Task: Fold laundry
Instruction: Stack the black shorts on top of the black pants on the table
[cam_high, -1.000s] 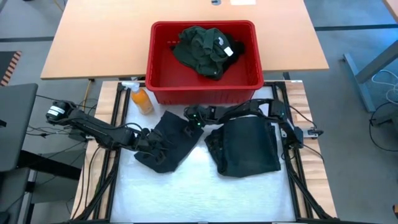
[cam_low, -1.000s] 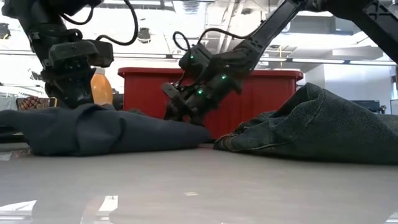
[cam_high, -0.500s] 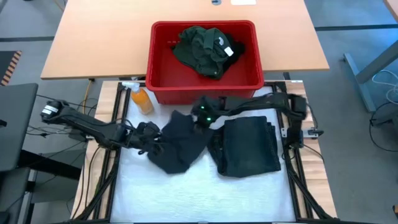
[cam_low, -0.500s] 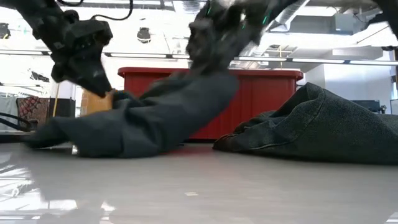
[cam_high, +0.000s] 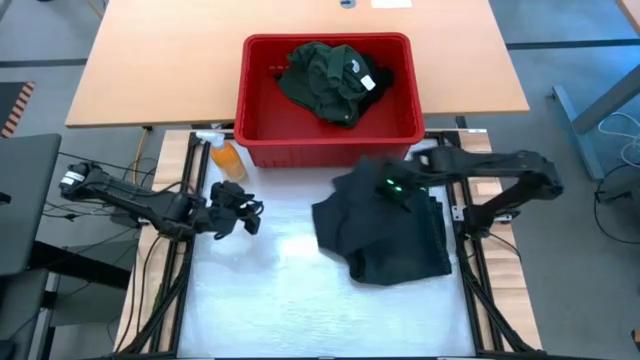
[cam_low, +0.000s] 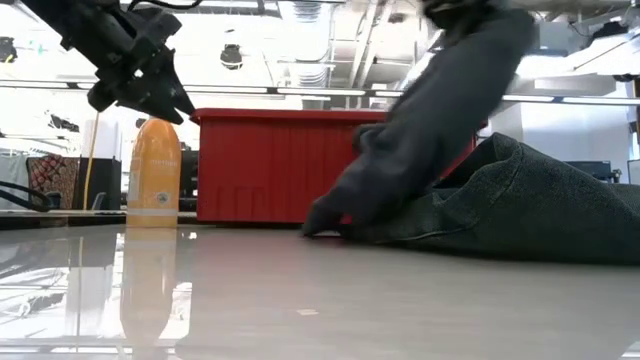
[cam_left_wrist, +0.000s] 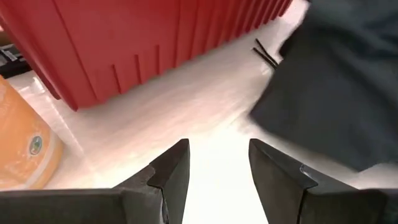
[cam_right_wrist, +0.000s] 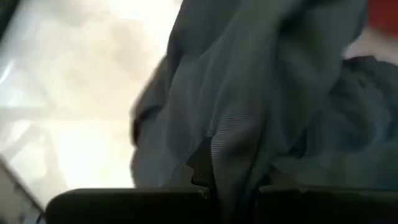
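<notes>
A dark garment (cam_high: 345, 215) hangs from my right gripper (cam_high: 390, 186), which is shut on it above the table's right half. Beneath it lies a folded dark garment (cam_high: 410, 250), flat on the table; in the low view it shows as a mound (cam_low: 530, 205). A green shirt (cam_high: 325, 75) with a white label lies bunched in the red basket (cam_high: 330, 150) at the far edge. My left gripper (cam_high: 245, 215) hovers open over the table's left part, with nothing between its fingers (cam_left_wrist: 177, 168). My right gripper pinches a bunched part of the dark garment (cam_right_wrist: 233, 158) between its two fingers, coming from above and slanting down. One layer or several, I cannot tell. The cloth hangs slanting below the fingers, its lower end (cam_low: 325, 225) on the table beside the folded garment.
An orange bottle (cam_high: 228, 160) stands upright by the basket's left near corner, close beyond my left gripper. The white tabletop (cam_high: 270, 290) between the arms lies bare. Black frame rails (cam_high: 185, 200) run along both sides of the table.
My right gripper has risen and gone toward the table's right edge with the dark garment. The garment has left the left-middle of the table and now hangs slanting over the folded one. My left gripper has risen, and the cloth has been drawn away from it.
</notes>
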